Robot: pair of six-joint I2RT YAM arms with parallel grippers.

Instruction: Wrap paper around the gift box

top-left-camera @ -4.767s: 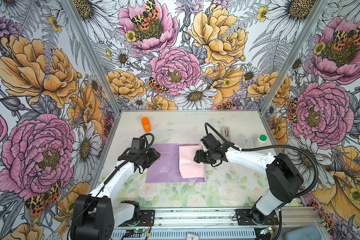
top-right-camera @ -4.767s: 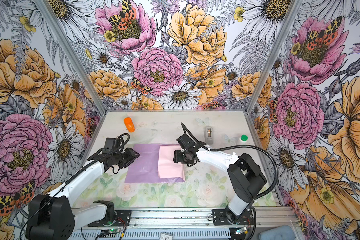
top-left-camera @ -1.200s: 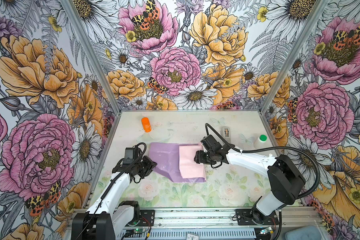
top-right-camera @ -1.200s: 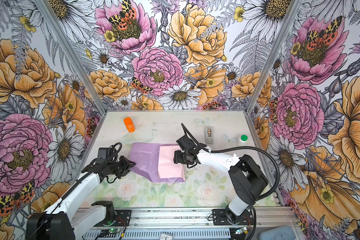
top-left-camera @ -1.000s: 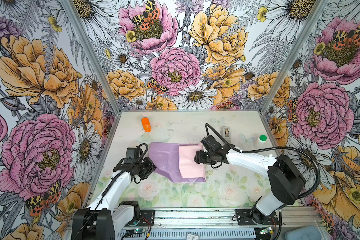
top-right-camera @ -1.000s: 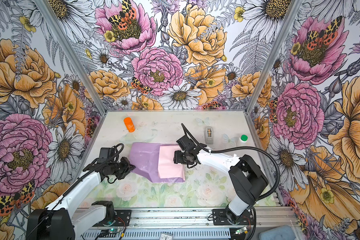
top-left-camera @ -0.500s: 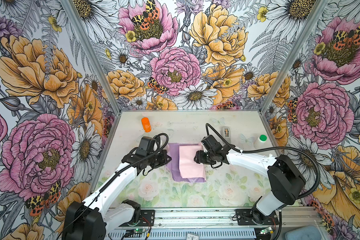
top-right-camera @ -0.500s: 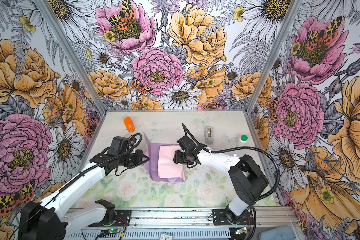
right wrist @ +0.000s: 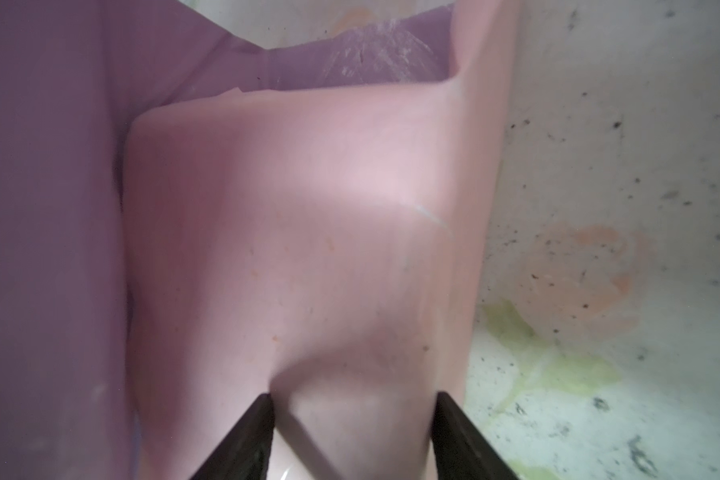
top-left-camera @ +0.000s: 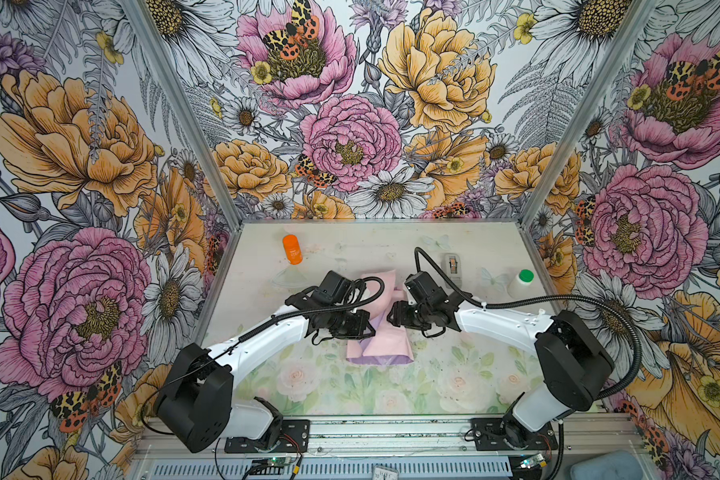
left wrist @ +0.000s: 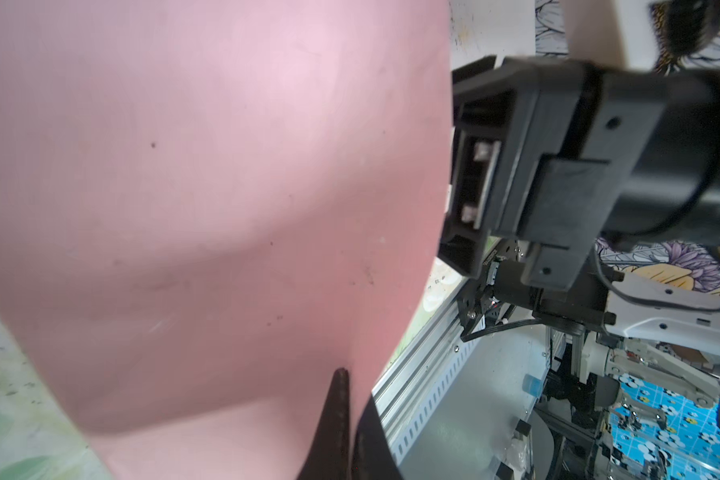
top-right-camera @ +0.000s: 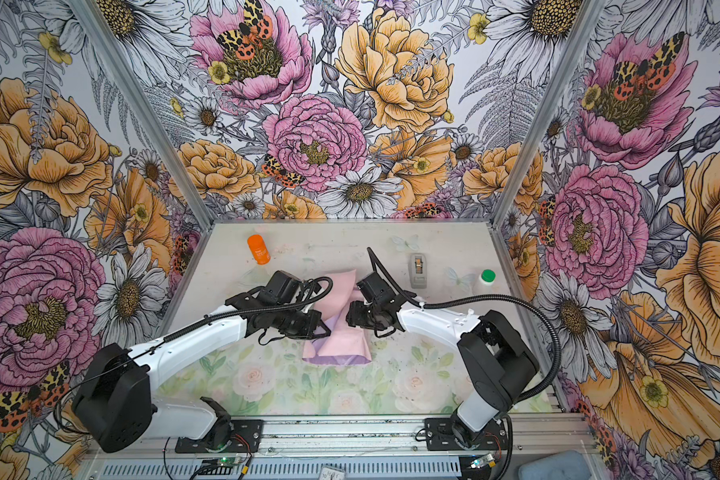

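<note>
The paper [top-left-camera: 385, 347] lies folded at the table's middle, pale pink side up, with a lilac strip along its near edge [top-right-camera: 337, 360]. The gift box is hidden under it. My left gripper [top-left-camera: 368, 330] is shut on the sheet's lifted edge. In the left wrist view the closed jaws [left wrist: 348, 415] pinch the pink paper [left wrist: 225, 187], which arches up and fills the view. My right gripper [top-left-camera: 393, 318] faces it from the right. Its fingers stand apart [right wrist: 354, 411] and rest on the pink paper [right wrist: 300, 228] over a flat raised form. The lilac side [right wrist: 46, 208] rises beside it.
An orange bottle [top-left-camera: 292, 248] stands at the back left. A grey tape dispenser [top-left-camera: 452, 269] and a white bottle with a green cap [top-left-camera: 522, 281] are at the back right. The two wrists nearly meet over the paper. Floral walls close three sides.
My left gripper has carried the sheet's left side up and over to the right, so the flat lilac area is gone and pink shows. The right gripper has stayed in place.
</note>
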